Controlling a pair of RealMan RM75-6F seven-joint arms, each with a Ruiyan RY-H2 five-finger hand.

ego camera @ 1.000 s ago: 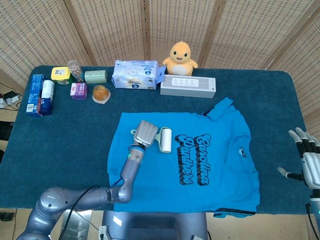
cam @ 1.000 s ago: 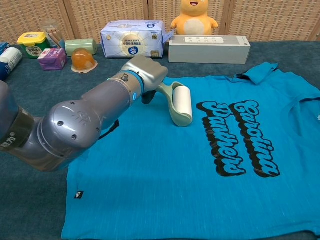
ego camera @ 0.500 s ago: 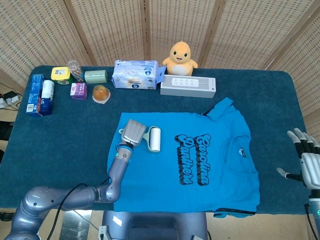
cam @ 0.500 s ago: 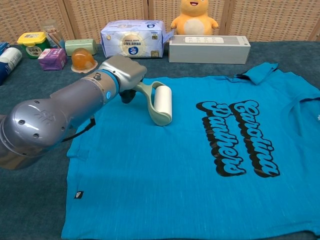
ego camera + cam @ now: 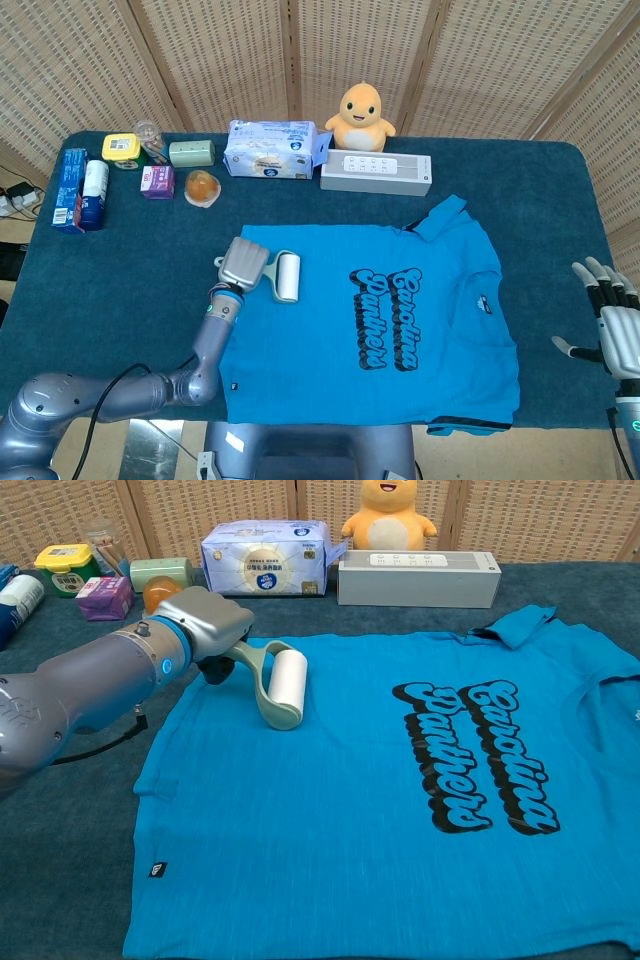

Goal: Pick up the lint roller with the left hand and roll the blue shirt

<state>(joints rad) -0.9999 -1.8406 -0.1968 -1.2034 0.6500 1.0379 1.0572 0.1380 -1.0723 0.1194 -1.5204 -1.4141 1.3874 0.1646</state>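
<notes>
The blue shirt (image 5: pixel 400 330) (image 5: pixel 400 810) with black lettering lies flat on the dark blue table. My left hand (image 5: pixel 242 264) (image 5: pixel 205 625) grips the pale green handle of the lint roller (image 5: pixel 286 277) (image 5: pixel 286 685). Its white roll rests on the shirt near the shirt's left edge. My right hand (image 5: pixel 612 322) hovers open past the table's right edge, far from the shirt, and shows only in the head view.
Along the back edge stand a tissue pack (image 5: pixel 272 149), a light grey power strip, a yellow duck plush (image 5: pixel 362 112) and several small packs and jars (image 5: pixel 150 165). A blue box (image 5: pixel 68 188) lies at far left.
My left hand has drawn the lint roller leftward across the shirt, from near the lettering to the shirt's left edge. The right hand has barely moved.
</notes>
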